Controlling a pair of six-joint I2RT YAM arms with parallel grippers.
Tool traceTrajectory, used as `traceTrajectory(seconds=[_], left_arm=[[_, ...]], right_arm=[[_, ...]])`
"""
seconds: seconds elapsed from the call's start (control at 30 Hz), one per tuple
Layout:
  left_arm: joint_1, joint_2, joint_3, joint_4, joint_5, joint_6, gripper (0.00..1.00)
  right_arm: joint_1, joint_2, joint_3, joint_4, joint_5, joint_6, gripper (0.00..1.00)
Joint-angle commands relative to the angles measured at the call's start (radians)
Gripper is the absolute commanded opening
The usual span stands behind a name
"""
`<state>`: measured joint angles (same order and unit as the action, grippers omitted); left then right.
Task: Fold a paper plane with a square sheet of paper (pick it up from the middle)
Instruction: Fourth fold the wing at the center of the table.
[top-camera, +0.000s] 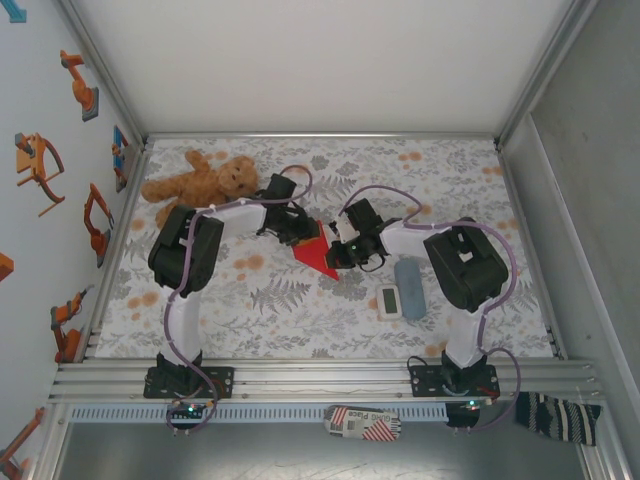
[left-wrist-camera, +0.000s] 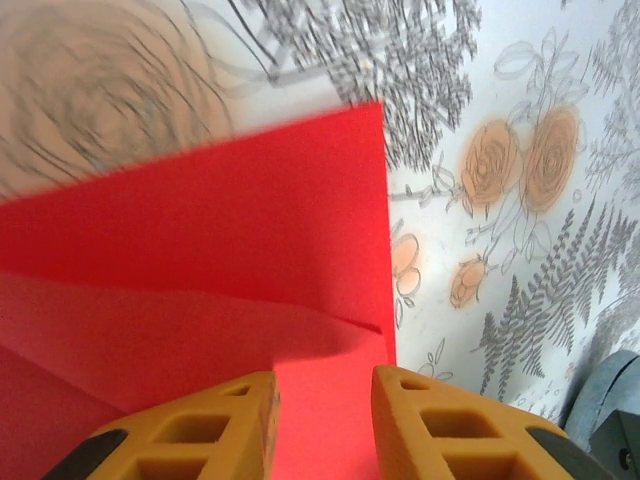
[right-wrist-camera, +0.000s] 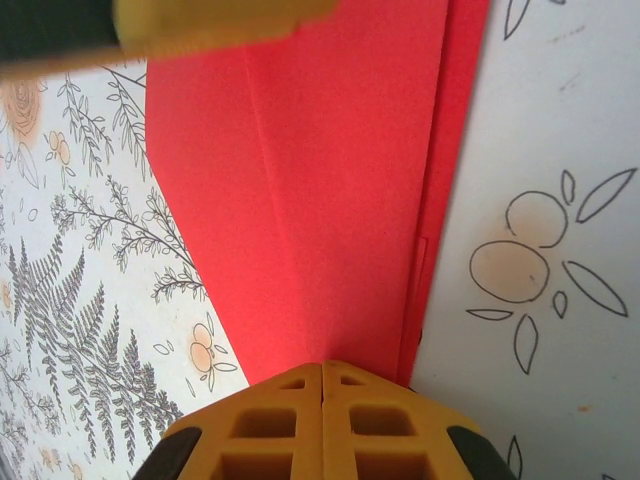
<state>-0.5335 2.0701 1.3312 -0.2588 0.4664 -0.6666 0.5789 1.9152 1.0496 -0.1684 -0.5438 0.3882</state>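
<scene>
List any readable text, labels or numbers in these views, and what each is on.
"Good Place": on the striped red-and-white packet at the near edge of the top view; small, so the reading is uncertain.
White timer: display and markings too small to read.
Red paper: plain, no print.
Wall stickers: robot-arm pictures, no words.

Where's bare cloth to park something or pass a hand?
Free: far strip right of the teddy bear, along the back edge; near strip between the red paper and the front rail. Crowded: centre, where left tool and right tool meet at the paper; timer and grey-blue block beside the right arm.
</scene>
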Motion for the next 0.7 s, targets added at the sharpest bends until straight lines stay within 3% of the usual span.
traceTrajectory(seconds=[0.0,0.2,0.4,0.6,0.67], left_arm=[[0.09,0.039,-0.029,0.065,-0.002,0.065,0.35],[0.183,0.073,-0.032,0.133,0.024,0.052,0.41],[0.219,0.076,0.027,0.07,-0.022,0.096,0.41],[0.206,-0.087,0.012,0.055,-0.033,0.073,0.43],[0.198,-0.17,-0.022,0.056,-0.064,0.052,0.5]], right_arm=[[0.005,0.043,-0.058,-0.11,0.1,-0.023,0.0],[0.006,0.06,-0.071,-0.089,0.099,-0.005,0.0],[0.006,0.053,-0.085,-0.069,0.091,0.007,0.0],[0.002,-0.07,-0.094,0.095,-0.003,0.135,0.0],[0.002,-0.124,-0.11,0.205,-0.01,0.223,0.03]])
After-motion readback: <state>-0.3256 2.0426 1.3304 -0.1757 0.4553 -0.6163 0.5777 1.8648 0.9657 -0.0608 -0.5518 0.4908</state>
